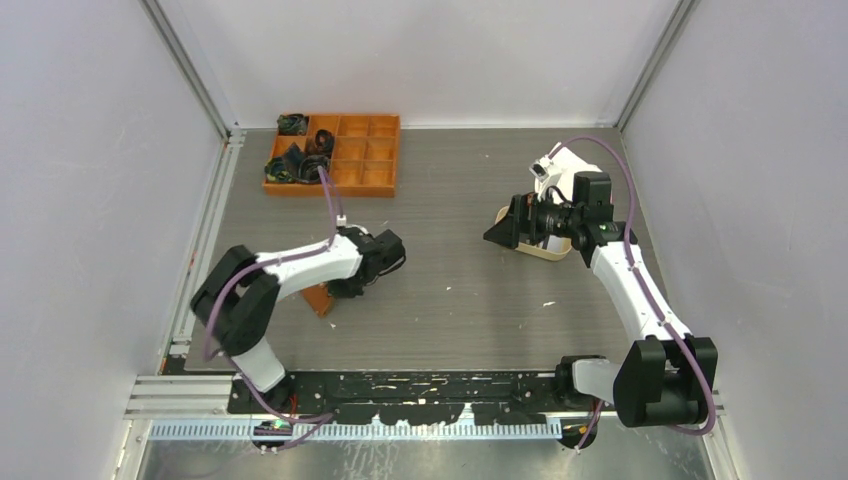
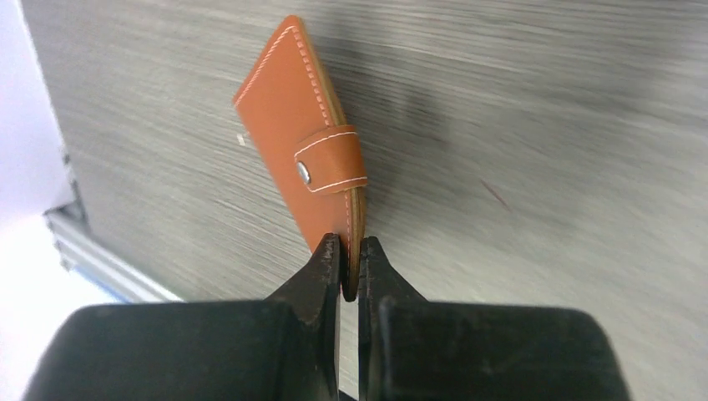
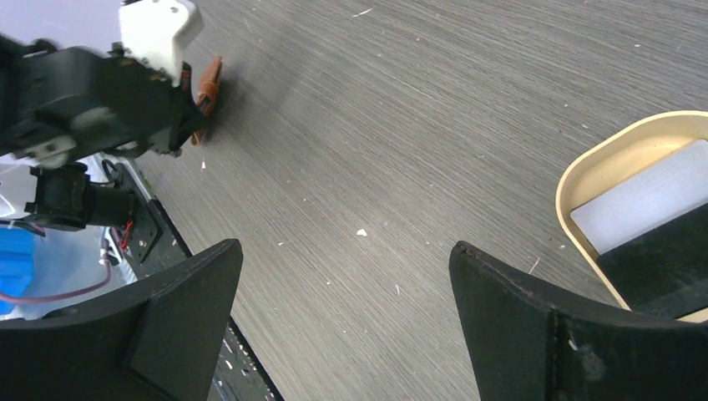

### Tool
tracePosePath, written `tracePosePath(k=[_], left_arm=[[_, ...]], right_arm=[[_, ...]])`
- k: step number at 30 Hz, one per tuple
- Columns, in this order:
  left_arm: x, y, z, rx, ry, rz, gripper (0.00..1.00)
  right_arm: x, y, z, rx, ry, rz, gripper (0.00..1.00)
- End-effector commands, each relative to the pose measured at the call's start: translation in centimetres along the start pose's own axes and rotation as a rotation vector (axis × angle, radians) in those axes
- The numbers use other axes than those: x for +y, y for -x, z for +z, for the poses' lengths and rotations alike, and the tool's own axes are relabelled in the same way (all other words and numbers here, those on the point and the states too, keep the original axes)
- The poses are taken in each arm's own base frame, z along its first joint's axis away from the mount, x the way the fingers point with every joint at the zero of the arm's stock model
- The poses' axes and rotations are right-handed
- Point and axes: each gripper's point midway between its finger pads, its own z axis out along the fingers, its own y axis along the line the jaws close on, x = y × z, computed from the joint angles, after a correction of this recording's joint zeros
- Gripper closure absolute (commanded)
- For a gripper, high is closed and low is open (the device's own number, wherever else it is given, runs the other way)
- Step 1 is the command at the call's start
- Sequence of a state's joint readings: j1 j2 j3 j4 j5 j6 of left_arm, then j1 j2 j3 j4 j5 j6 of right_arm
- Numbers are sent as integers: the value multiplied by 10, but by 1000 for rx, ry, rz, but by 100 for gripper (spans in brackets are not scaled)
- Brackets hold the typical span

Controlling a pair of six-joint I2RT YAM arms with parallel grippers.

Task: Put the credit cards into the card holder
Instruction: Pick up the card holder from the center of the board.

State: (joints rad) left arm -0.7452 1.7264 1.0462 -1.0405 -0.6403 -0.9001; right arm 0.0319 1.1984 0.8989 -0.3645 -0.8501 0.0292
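The grey counter (image 1: 460,310) carries an orange compartment box (image 1: 365,150) of dark items too small to identify. The frame edge and the spread right hand (image 3: 346,251) cut off the oval tray (image 3: 569,174) and the credit cards (image 3: 643,200) inside it. The left hand (image 2: 351,251) pinches the card holder (image 2: 292,125) by one edge, and from above the left arm hides most of it.

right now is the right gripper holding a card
No, the right gripper is wide open, with only bare table showing between its fingers.
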Motion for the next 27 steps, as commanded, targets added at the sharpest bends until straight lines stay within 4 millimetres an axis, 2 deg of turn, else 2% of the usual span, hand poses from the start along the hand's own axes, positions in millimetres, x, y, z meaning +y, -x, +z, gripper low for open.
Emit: tracePosePath(k=[1, 5, 8, 9, 10, 11, 15, 19, 24, 27], left_arm=[[-33, 28, -81, -286, -302, 42, 100], [-81, 23, -180, -589, -773, 190, 100], [-98, 20, -234, -802, -1059, 207, 100], [-99, 17, -242, -858, -1118, 218, 100], [-100, 12, -240, -899, -1151, 237, 100], [-99, 14, -247, -957, -1180, 233, 100], [-97, 22, -252, -1096, -1170, 265, 100], [-101, 37, -247, -1182, -1027, 307, 100], [-113, 56, -248, -1277, -875, 347, 100], [-124, 64, -251, -1294, -833, 368, 100]], right_arm=[[21, 15, -2, -49, 95, -72, 0], [39, 11, 1, -79, 206, -52, 1], [49, 17, 7, -135, 262, 50, 1], [51, 20, 9, -151, 270, 76, 1], [48, 22, 12, -163, 250, 117, 0], [46, 22, 16, -163, 233, 154, 1], [48, 15, 30, -122, 233, 268, 1], [58, 4, 43, -64, 251, 325, 1], [43, -2, 59, -43, 108, 440, 1], [47, -1, 65, -37, 92, 489, 1]])
